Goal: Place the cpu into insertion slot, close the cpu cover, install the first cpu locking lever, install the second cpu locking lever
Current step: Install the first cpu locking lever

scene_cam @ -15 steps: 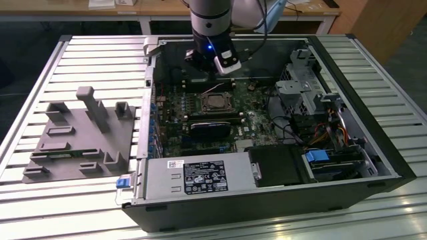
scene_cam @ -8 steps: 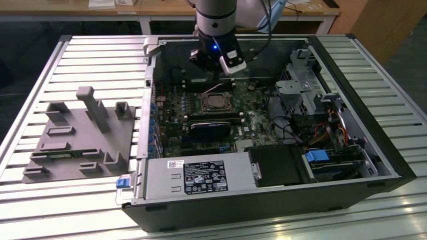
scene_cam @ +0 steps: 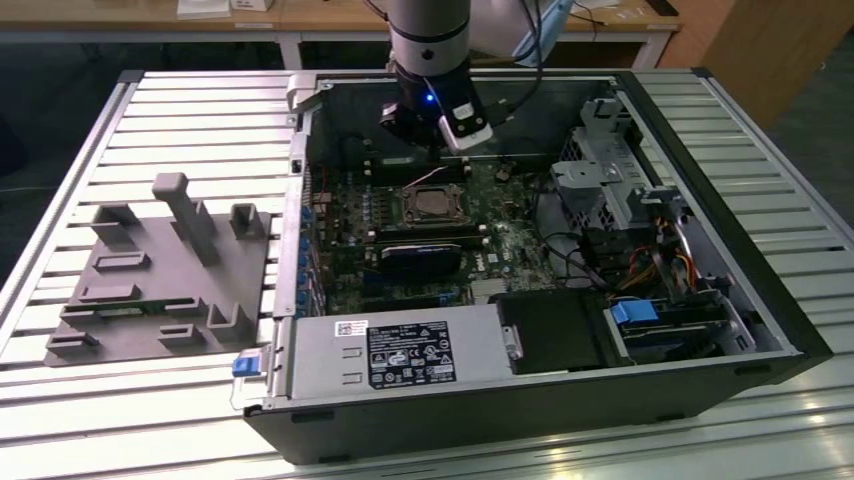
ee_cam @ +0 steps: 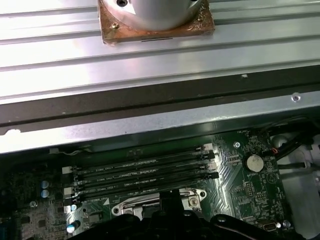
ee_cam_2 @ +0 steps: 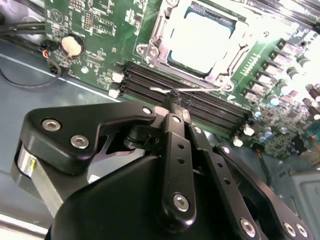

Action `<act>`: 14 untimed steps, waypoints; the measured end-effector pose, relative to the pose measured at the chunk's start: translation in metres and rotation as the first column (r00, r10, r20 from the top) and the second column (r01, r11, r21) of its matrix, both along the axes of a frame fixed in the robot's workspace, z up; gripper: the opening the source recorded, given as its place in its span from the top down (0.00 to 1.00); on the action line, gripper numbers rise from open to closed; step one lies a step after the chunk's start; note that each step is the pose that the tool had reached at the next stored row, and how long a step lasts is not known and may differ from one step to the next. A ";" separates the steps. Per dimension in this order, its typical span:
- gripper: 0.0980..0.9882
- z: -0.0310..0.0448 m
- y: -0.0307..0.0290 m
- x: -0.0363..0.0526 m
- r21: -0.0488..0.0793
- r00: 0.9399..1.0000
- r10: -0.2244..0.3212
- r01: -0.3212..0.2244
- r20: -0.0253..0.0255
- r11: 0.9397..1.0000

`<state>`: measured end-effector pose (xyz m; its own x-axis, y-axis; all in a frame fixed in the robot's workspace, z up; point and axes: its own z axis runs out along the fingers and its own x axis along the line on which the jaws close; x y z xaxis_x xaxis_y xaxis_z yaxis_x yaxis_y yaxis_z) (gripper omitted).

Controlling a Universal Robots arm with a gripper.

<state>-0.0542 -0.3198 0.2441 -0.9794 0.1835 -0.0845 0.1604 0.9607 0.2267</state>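
- Tool [scene_cam: 443, 156] is in the upper middle of the exterior view, inside the open computer case [scene_cam: 787, 330]; its fingers [ee_cam_2: 175, 130] press together on a thin wire locking lever [ee_cam_2: 160, 90].
- Green motherboard [scene_cam: 354, 225] lies centre-frame.
- Cpu cover [ee_cam_2: 159, 35] lies down over the cpu [ee_cam_2: 202, 42], which is seated in the insertion slot [ee_cam_2: 190, 69].

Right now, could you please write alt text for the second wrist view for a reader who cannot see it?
The black end effector, shut, meets a thin wire lever over black memory slots; beyond, the silver cpu sits in the insertion slot on the green motherboard.
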 end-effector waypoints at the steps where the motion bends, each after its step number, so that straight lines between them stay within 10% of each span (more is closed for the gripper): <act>1: 1.00 -0.0007 0.0000 -0.0003 -0.003 1.000 0.000 0.000 0.005 1.000; 7: 1.00 -0.0056 0.0004 -0.0010 -0.030 1.000 0.000 0.000 0.019 1.000; 14: 1.00 -0.0110 0.0012 -0.0029 -0.033 0.999 0.000 0.001 0.047 0.999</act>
